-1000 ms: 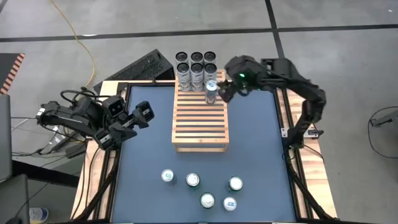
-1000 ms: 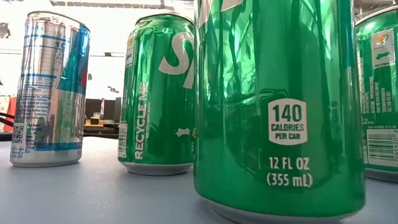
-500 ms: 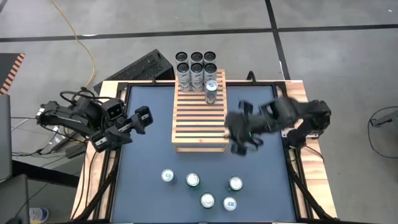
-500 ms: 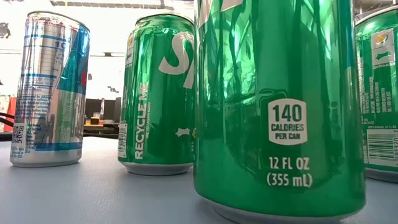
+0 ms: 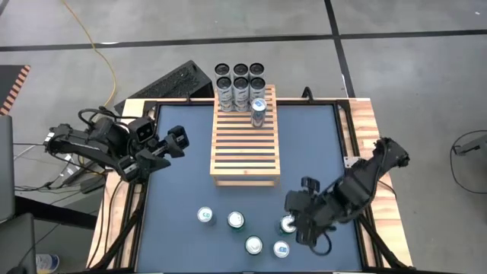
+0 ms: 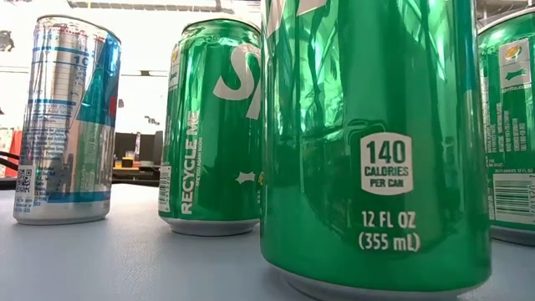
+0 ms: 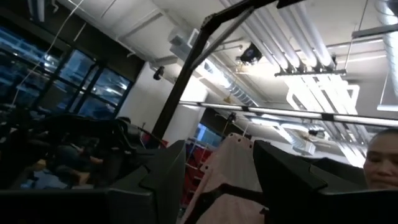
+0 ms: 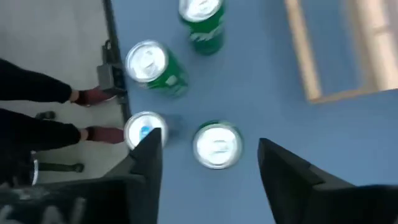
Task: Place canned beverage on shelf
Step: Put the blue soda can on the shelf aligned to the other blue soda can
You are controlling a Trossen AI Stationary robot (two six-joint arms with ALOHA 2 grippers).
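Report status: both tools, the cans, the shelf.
Right tool open, empty, above can at table's near edge. Left tool waits at left, empty. Shelf holds seven cans; five on the table. Nothing blocking.

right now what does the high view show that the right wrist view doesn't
Only the high view shows the left tool waiting at the table's left edge, the whole shelf with seven cans at its far end, and all five cans on the table. Only the right wrist view shows a person's feet beside the table. Both show the right tool open over the near cans and the shelf's near corner.
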